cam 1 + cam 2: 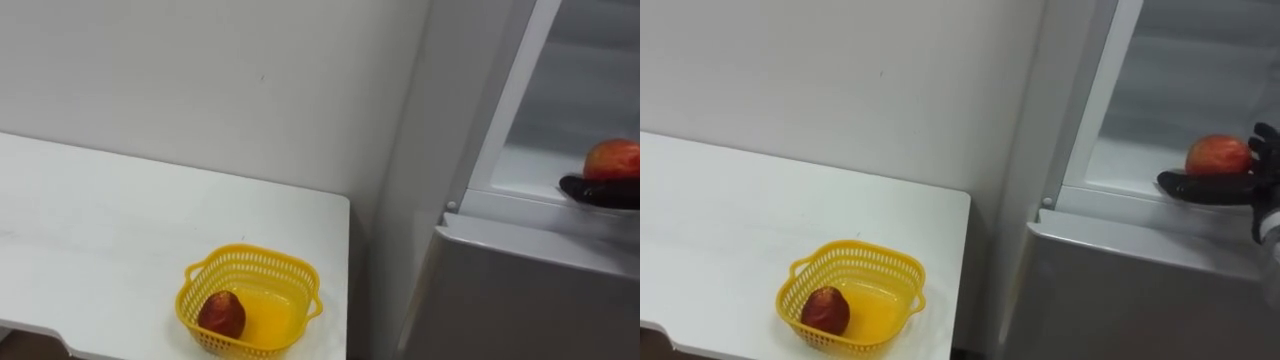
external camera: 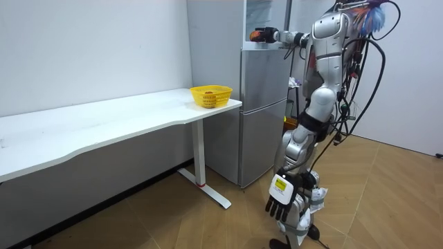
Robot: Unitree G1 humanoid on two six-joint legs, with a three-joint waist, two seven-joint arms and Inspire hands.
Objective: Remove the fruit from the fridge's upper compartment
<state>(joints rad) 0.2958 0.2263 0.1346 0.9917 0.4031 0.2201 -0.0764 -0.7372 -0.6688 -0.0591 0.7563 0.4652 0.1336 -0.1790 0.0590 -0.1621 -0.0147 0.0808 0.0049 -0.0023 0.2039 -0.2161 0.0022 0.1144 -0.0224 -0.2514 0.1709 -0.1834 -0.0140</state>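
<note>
A red-yellow apple is at the front edge of the open upper fridge compartment. My right hand reaches in from the right, its dark fingers open at the end of a dark eggplant just in front of the apple. The left eye view has the same apple and eggplant at its right edge. In the room view I stand in front of the grey fridge with my right hand raised to its top, while my left hand hangs open by my leg.
A yellow basket holding a dark red fruit stands near the right end of the white table, just left of the fridge. The fridge's closed lower door is below my hand. A white wall lies behind.
</note>
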